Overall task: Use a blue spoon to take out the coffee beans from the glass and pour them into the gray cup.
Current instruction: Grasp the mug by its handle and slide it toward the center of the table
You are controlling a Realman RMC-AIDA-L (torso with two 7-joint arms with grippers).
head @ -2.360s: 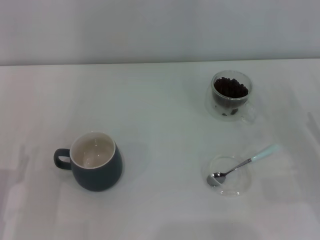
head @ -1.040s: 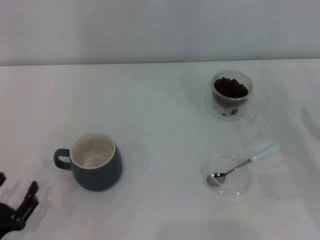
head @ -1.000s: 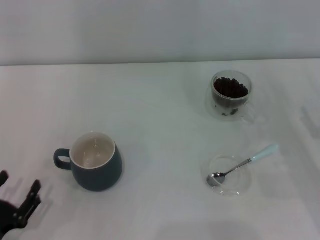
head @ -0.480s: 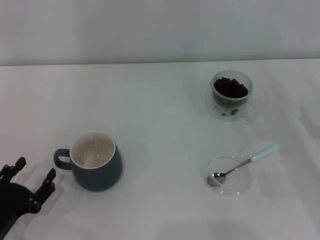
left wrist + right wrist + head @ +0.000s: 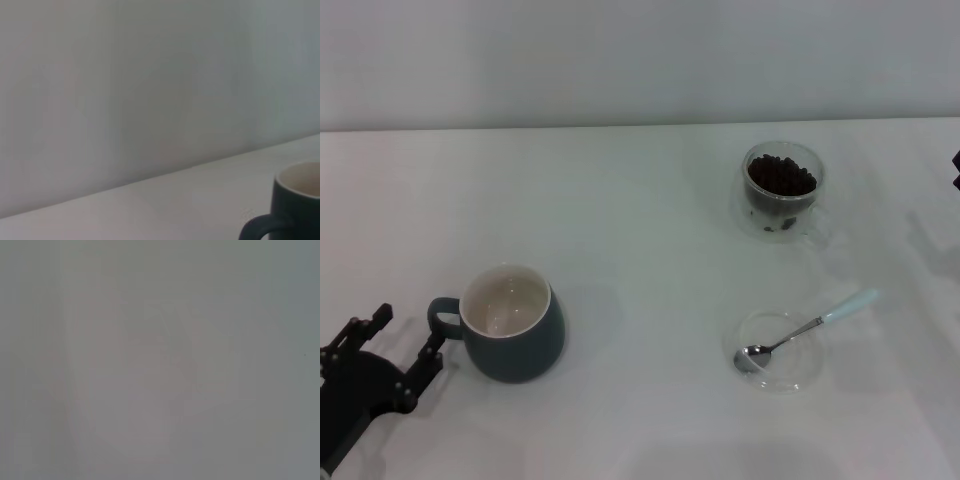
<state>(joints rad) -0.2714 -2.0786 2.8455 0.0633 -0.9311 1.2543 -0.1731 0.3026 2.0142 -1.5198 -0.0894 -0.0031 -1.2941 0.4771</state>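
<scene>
The gray cup [image 5: 510, 322] stands at the front left of the white table, handle pointing left; its rim and handle also show in the left wrist view [image 5: 295, 205]. My left gripper [image 5: 410, 328] is open and empty, just left of the cup's handle. The glass [image 5: 782, 192] stands at the back right, filled with coffee beans [image 5: 781, 175]. The blue spoon [image 5: 802, 329] lies with its bowl in a flat glass saucer [image 5: 790, 384] at the front right, its handle pointing back right. A dark sliver of my right gripper [image 5: 956, 170] shows at the right edge.
The white table [image 5: 640, 230] runs back to a plain grey wall. A wide stretch of bare table lies between the cup and the glass. The right wrist view shows only a blank grey surface.
My left gripper has come in from the front left corner and moved up to the cup's handle. A dark sliver of the right gripper has appeared at the right edge. Cup, glass and spoon have not moved.
</scene>
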